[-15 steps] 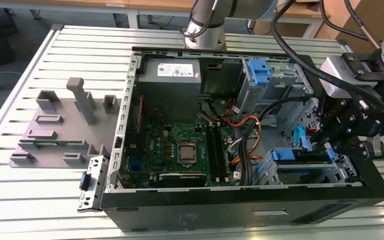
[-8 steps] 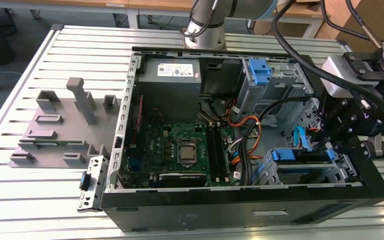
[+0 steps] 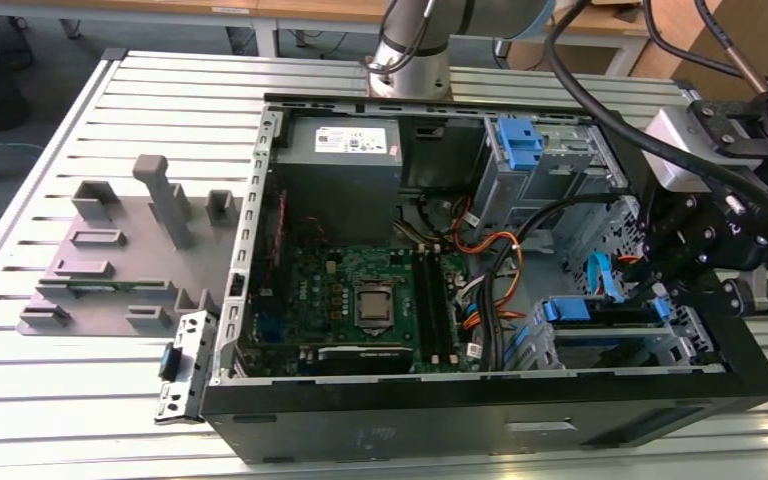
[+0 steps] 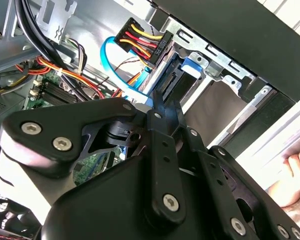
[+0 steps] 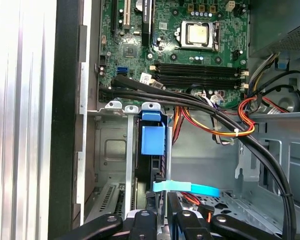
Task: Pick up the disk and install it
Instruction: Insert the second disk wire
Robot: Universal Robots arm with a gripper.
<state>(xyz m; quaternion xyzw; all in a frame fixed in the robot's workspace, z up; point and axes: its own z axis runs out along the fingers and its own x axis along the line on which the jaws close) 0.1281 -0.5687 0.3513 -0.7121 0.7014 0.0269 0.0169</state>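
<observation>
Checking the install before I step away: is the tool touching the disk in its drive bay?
Cannot tell. In the second wrist view the tool reaches right up to the disk, but its own body hides any contact or gap.

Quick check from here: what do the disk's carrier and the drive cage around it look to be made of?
The disk's carrier looks like moulded plastic: uniform bright blue, matte, with soft rounded edges. The drive cage looks like bare sheet metal, probably steel: dull silver-grey, thin folded walls with punched slots and tabs. The claw sits just by the carrier.

the arm (image 3: 418, 40) reaches down at the exterior view's right. its black end effector (image 3: 704, 250) points downward, fingers nearly together.
</observation>
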